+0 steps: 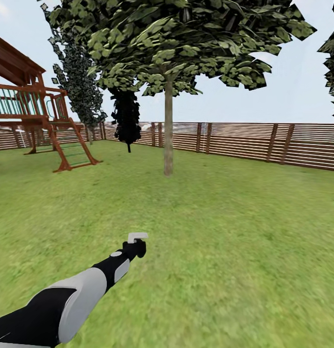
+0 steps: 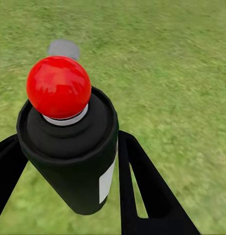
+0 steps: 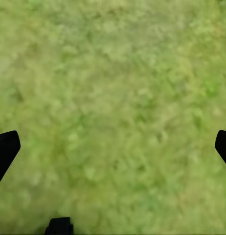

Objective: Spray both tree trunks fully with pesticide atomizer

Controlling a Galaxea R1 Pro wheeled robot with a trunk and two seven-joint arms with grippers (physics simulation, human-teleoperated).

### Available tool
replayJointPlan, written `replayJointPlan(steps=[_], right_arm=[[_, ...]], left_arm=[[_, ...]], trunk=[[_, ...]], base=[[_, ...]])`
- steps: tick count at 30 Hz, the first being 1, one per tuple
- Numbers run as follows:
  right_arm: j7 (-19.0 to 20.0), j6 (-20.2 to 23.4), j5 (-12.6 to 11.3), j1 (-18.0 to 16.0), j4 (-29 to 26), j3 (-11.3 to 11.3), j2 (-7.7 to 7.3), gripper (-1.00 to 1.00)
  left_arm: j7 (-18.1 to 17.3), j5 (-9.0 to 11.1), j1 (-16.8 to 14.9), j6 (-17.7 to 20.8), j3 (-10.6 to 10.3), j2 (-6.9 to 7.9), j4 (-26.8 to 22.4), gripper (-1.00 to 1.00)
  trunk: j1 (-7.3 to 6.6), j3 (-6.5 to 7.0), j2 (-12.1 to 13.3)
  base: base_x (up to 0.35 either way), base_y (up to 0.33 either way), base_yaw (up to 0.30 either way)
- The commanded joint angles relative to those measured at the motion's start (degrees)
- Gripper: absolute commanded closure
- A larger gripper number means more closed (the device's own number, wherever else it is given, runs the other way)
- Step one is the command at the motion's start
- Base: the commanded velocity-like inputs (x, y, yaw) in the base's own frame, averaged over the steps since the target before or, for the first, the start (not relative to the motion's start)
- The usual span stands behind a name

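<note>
Left claw (image 2: 68, 191): clamped on pesticide atomizer (image 2: 68, 147). Right claw (image 3: 113, 147): wide open, empty. Advice: close on tree trunk (image 1: 168, 130), aim nozzle squarely.

black atomizer (image 2: 76, 161) with red cap, green lawn (image 1: 225, 232), brown fence (image 1: 244, 140)

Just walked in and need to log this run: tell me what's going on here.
The robot stands on the garden lawn with its left gripper closed around the pesticide atomizer, a black can with a red ball top. That arm reaches forward, toward a tree whose trunk stands some way ahead near the wooden fence. The right gripper hangs open over grass, holding nothing. A play tower stands off to the left.
</note>
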Motion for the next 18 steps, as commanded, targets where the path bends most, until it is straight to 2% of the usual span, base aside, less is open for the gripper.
replayJointPlan(steps=[1,18], right_arm=[[0.23,-0.35,-0.58,-0.12,0.22,0.48,0.02,-1.00],[0.23,-0.35,-0.58,-0.13,0.22,0.48,0.02,-1.00]], left_arm=[[-0.18,0.00,-0.07,-0.18,0.12,0.00,0.07,1.00],[-0.15,0.00,-0.07,-0.18,0.13,0.00,0.07,1.00]], trunk=[[0.05,-0.10,-0.08],[0.05,-0.10,-0.08]], base=[[0.350,0.000,0.000],[0.350,0.000,0.000]])
